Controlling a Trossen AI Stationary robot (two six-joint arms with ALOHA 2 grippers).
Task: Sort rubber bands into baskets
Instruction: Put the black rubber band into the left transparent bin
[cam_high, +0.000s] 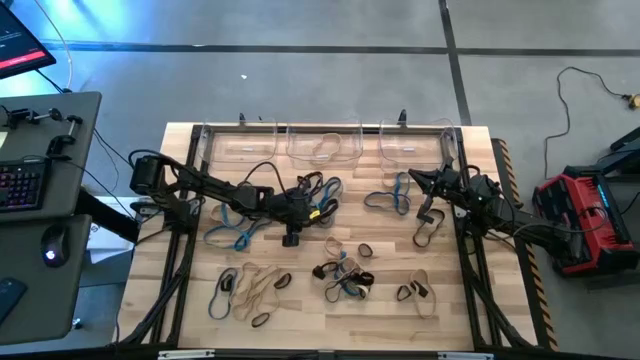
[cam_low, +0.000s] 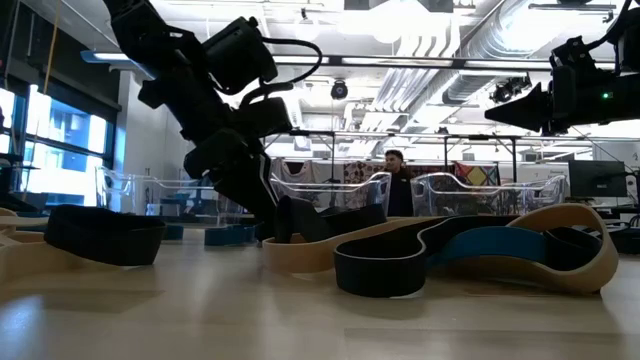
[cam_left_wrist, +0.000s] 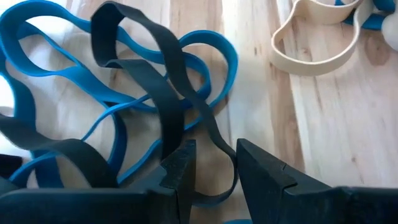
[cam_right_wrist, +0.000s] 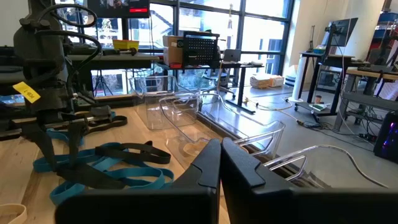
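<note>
Rubber bands (cam_high: 340, 270) lie scattered over the wooden table (cam_high: 460, 315) in black, tan and blue, some singly, most in small tangles. Three clear baskets (cam_high: 324, 143) stand in a row along the table's far edge; the middle one holds a tan loop, and I cannot tell what the other two hold.

Near the table's centre the left gripper (cam_left_wrist: 214, 171) is down among a knot of blue and black bands. Its jaws stand partly apart with a thin black band (cam_left_wrist: 168, 93) running between the two fingers, the strand curling down into the gap; whether they actually pinch it cannot be told. That black band is threaded through several blue loops (cam_left_wrist: 37, 37), which crowd in around it and overlap it, so it does not lie clear of its neighbours. A tan band (cam_left_wrist: 314, 43) lies just beside the knot on bare wood.

The right gripper (cam_right_wrist: 220, 163) hangs above the table toward the right side, near the right-hand basket, its jaws clenched together on nothing. Below and ahead of it sits another tangle of blue bands (cam_right_wrist: 106, 165).

At table height, a wide tan band (cam_low: 560, 250), a blue one and a black one lie close to the low camera, blocking part of its sight of the left arm's work. A person (cam_low: 397, 185) stands in the room beyond the baskets. A desk with a keyboard (cam_high: 20, 185) and mouse stands off the table's left side.
</note>
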